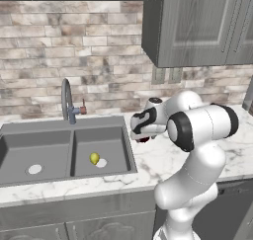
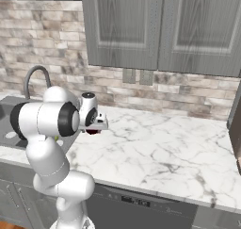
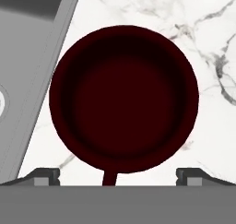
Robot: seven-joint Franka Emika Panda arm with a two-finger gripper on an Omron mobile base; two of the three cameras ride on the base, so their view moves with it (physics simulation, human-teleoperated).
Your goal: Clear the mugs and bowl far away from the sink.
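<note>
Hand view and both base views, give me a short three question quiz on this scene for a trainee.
1. True or false: the jaws are closed on the dark maroon mug.
2. Which side of the sink does the mug stand on, seen from the left base view? A left, B right.
3. Fill in: the small yellow thing lies in the sink's ____ basin, seen from the left base view.

Key: 1 false, the jaws stand wide open above it, one on each side of the mug. 2 B, on the marble counter. 3 right.

Base cams behind arm, L/R — share marble counter [image 1: 163, 157]; hand cam straight down, close.
</note>
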